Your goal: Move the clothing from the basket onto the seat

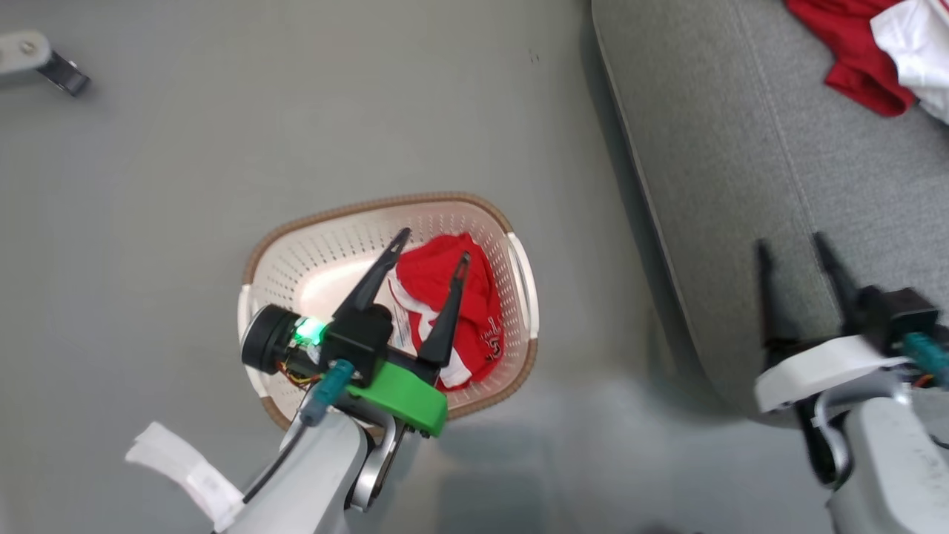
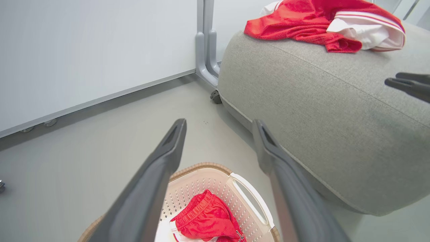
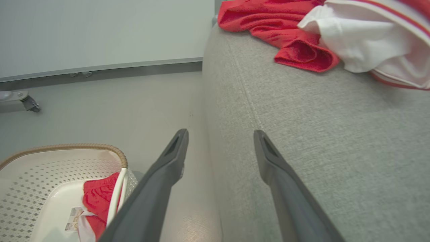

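Note:
One red garment [image 1: 474,311] with white trim and dark lettering lies bunched in the right half of the cream basket [image 1: 319,252], whose rim is brown. My left gripper [image 1: 431,248] hangs open above the basket, over that garment [image 2: 206,218], with nothing between its fingers. The other red and white garment [image 1: 867,52] lies on the grey seat [image 1: 741,185] at its far end, also seen from the left wrist [image 2: 302,23] and the right wrist [image 3: 285,37]. My right gripper [image 1: 792,248] is open and empty above the seat's near edge [image 3: 302,141].
The basket stands on a grey floor [image 1: 222,133] just left of the seat. A wheeled metal leg [image 1: 44,63] sits at the far left. A white panel [image 2: 84,50] and a grey post [image 2: 206,43] stand beyond the seat's end.

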Controlling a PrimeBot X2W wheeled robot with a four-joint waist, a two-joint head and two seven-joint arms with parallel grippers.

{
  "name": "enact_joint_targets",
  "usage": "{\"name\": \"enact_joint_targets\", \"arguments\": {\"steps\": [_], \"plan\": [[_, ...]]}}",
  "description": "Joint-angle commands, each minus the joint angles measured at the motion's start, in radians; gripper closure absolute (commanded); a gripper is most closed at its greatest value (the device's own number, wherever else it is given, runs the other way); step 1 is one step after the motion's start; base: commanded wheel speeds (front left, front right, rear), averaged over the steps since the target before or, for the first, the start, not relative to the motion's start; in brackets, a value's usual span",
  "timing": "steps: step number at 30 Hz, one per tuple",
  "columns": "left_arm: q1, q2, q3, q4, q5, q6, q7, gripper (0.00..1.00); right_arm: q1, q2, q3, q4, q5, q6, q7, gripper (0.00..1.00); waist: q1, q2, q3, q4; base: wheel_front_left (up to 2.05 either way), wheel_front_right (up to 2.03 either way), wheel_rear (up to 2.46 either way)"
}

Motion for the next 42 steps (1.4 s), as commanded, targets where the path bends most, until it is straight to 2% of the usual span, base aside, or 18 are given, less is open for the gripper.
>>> {"name": "enact_joint_targets", "arguments": {"steps": [1,4,10,14,19,26,31,39,42], "plan": [[0.048,-0.021,0.038,-0.01,-0.026,0.004,-0.004,0.0,0.018,-0.006,0.044,0.006,-0.006,-0.001,-0.004,0.0,0.0,0.0,-0.141,0.07,0.0,0.0,0.0],[0.118,-0.052,0.146,-0.023,-0.039,0.003,-0.004,0.0,0.026,0.01,0.135,0.014,-0.001,-0.001,-0.004,0.0,0.0,0.0,-0.209,0.111,0.0,0.0,0.0],[0.241,-0.08,0.295,-0.051,0.035,0.009,-0.004,0.0,0.061,0.034,0.242,0.001,0.017,-0.001,-0.003,0.0,0.0,0.0,-0.333,0.183,0.0,0.0,0.0],[0.337,-0.095,0.393,-0.104,0.072,0.013,-0.003,0.0,0.113,0.043,0.253,-0.042,0.025,-0.001,-0.003,0.0,0.0,0.0,-0.408,0.213,0.0,0.0,0.0],[0.465,-0.109,0.494,-0.19,0.111,-0.007,-0.003,0.0,0.189,0.055,0.228,-0.126,0.005,-0.001,-0.003,0.0,0.0,0.0,-0.481,0.217,0.0,0.0,0.0],[0.619,-0.129,0.568,-0.315,0.181,-0.061,-0.003,0.0,0.302,0.067,0.189,-0.253,0.001,-0.001,-0.003,0.0,0.0,0.0,-0.534,0.194,0.0,0.0,0.0],[0.698,-0.14,0.579,-0.381,0.213,-0.102,-0.003,0.0,0.39,0.073,0.161,-0.274,-0.019,-0.001,-0.003,0.0,0.0,0.0,-0.558,0.177,0.0,0.0,0.0],[0.771,-0.148,0.592,-0.409,0.218,-0.12,-0.003,0.0,0.44,0.072,0.161,-0.233,-0.042,-0.001,-0.003,0.0,0.0,0.0,-0.563,0.137,0.0,0.0,0.0],[0.773,-0.148,0.589,-0.402,0.208,-0.113,-0.003,0.0,0.436,0.074,0.156,-0.227,-0.045,-0.001,-0.003,0.0,0.0,0.0,-0.563,0.13,0.0,0.0,0.0]]}}
